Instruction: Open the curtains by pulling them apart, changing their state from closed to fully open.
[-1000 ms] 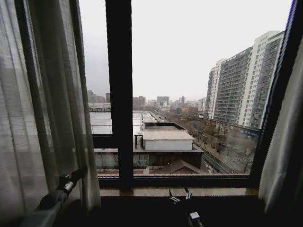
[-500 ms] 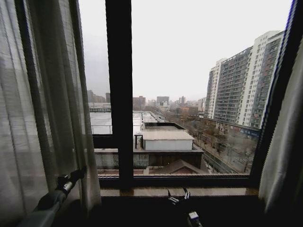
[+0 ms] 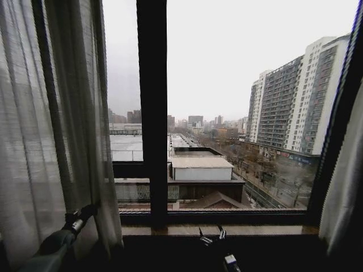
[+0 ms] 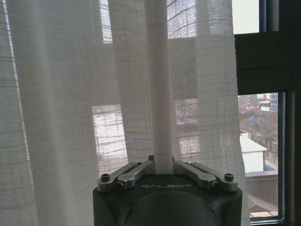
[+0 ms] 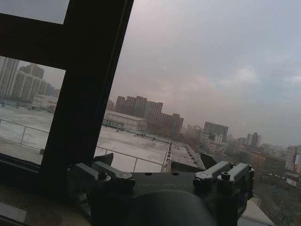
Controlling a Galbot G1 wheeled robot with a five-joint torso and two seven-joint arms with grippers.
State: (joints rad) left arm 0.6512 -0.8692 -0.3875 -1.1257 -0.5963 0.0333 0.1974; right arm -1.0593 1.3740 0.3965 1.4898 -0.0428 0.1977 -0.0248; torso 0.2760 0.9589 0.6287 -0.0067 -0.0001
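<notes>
Head view: the left curtain (image 3: 51, 130) fold is clamped by the left gripper (image 3: 85, 214) at seven o'clock; the right gripper (image 3: 211, 235) fingers are spread, empty. Pulling should be kept level.

We see the left gripper (image 3: 91, 210) low at the left, its jaws closed on a fold of the left curtain panel (image 3: 51, 124), which hangs above and to both sides of it. The window frame bar (image 3: 153, 113) stands to its right. Further right, the right gripper (image 3: 210, 235) sits spread before the sill (image 3: 255, 230); the right curtain panel (image 3: 346, 192) hangs well to its right.
</notes>
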